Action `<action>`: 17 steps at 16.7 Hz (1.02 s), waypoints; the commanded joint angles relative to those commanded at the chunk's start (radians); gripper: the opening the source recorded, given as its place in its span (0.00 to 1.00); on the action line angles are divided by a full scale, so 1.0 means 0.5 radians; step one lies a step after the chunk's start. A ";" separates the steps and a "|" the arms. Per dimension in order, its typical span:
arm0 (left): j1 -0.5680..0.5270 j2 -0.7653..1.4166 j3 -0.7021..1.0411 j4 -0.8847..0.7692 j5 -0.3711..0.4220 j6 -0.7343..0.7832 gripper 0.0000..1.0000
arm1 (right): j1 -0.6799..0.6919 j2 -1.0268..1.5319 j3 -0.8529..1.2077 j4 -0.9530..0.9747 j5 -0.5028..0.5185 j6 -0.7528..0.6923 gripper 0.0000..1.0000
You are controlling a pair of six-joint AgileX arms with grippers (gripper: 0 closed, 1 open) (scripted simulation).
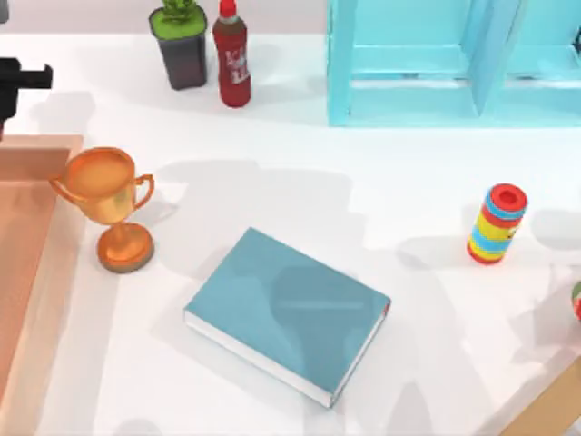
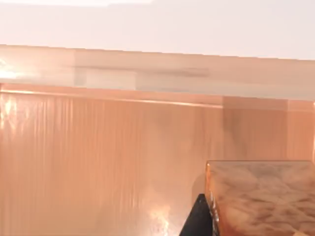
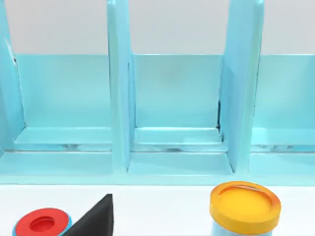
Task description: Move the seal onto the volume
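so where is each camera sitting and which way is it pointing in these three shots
Top view: above the table, looking down on the volume, trophy, striped cylinder and shelf unit; a dark piece of the left arm shows at the left edge.
Left wrist view: on the left arm, close to an orange-brown wooden surface; a dark finger and a reddish-brown block show.
Right wrist view: on the right arm, facing the shelf unit; a dark finger shows.
Shared: top and right wrist views both show the shelf unit and striped cylinder.
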 joint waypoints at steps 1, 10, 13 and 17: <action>-0.056 -0.034 0.052 -0.081 0.006 -0.053 0.00 | 0.000 0.000 0.000 0.000 0.000 0.000 1.00; -0.415 -0.177 0.098 -0.899 0.117 -0.353 0.00 | 0.000 0.000 0.000 0.000 0.000 0.000 1.00; -0.421 -0.183 0.097 -0.913 0.121 -0.359 0.00 | 0.000 0.000 0.000 0.000 0.000 0.000 1.00; -0.440 -0.178 0.113 -0.885 0.132 -0.382 0.00 | 0.000 0.000 0.000 0.000 0.000 0.000 1.00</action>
